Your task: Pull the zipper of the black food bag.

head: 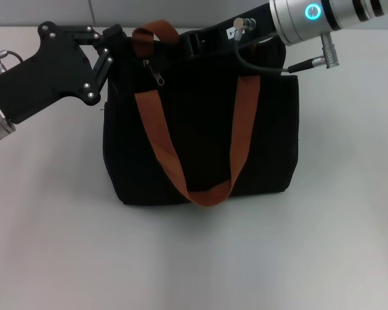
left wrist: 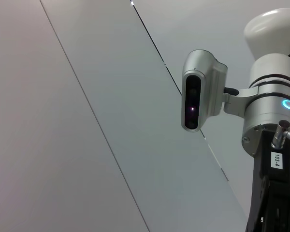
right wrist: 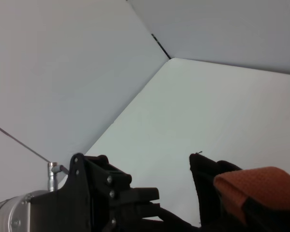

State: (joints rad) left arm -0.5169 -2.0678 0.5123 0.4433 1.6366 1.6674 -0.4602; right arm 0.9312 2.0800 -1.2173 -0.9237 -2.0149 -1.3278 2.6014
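Observation:
The black food bag (head: 200, 142) stands upright in the middle of the white table, with its rust-orange straps (head: 158, 129) hanging down the front. The silver zipper pull (head: 160, 78) hangs free near the bag's top left corner. My left gripper (head: 116, 39) is at that corner and looks shut on the bag's top edge; it also shows in the right wrist view (right wrist: 152, 200). My right gripper (head: 191, 42) reaches in from the right along the bag's top, its tip hidden behind a strap. The right wrist view shows a bag corner (right wrist: 205, 179) and strap (right wrist: 256, 186).
White table (head: 194, 258) all around the bag, with a pale wall behind. A grey cable (head: 265, 68) from my right wrist hangs over the bag's top right. The left wrist view shows only the wall, my right wrist camera (left wrist: 198, 92) and my right arm (left wrist: 270, 121).

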